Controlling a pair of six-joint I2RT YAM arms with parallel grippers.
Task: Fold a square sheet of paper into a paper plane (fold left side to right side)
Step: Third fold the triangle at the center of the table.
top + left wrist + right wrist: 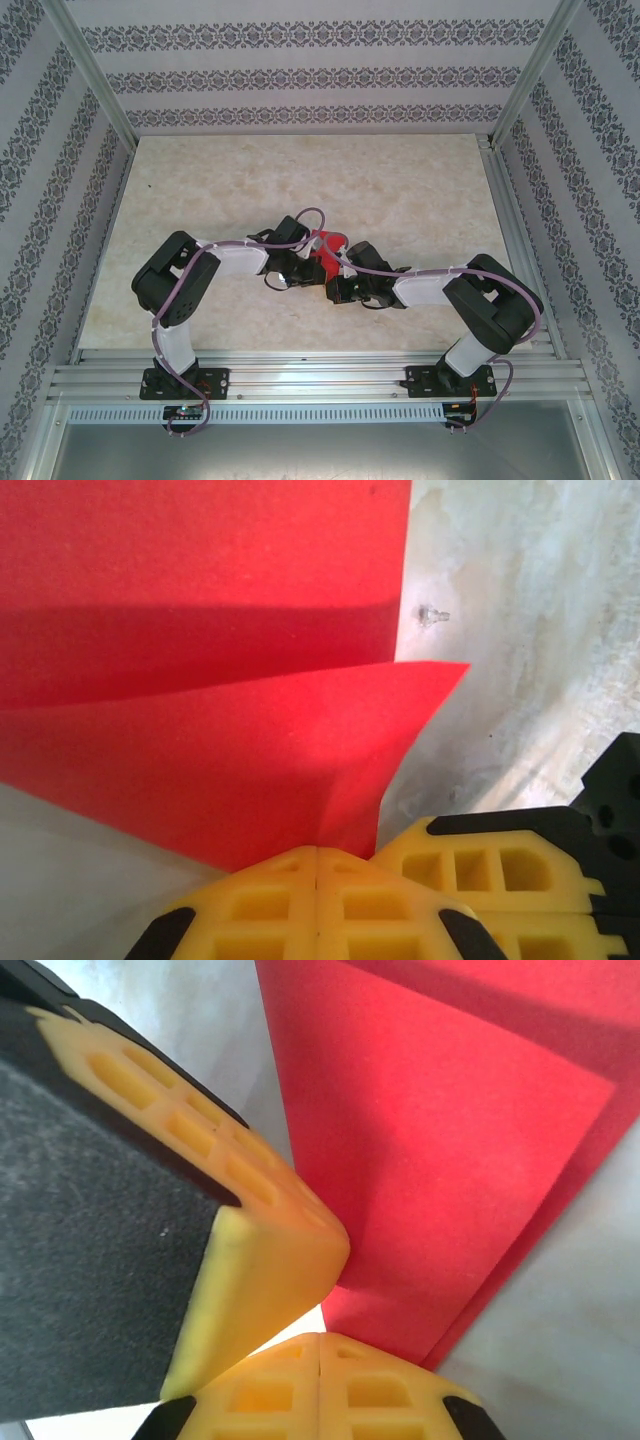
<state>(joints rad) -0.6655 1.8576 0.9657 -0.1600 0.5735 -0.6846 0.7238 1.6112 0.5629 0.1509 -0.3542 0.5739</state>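
We note the left gripper (316, 854) pinched shut on the folded red square sheet of paper (200, 770), mid-table (400, 180); right gripper (320, 1340) closed at the paper's edge.

Desk (400, 180): pale, marble-patterned top with faint beige veining; its surface looks grey-white and mottled in the left wrist view (540, 630).
Surface mark (432, 614): small clear speck on the desk; its nature cannot be determined.
Walls (300, 70): striped wallpaper with dark ornamental bands, enclosing the desk at the back and on both sides.
Frame posts (95, 75): bare aluminium profiles running up the rear corners.
Rails (320, 370): parallel aluminium extrusions along the near edge of the desk.
Slotted strip (320, 412): white and ribbed, just below the rails.
Metal panel (320, 450): plain grey sheet at the bottom.
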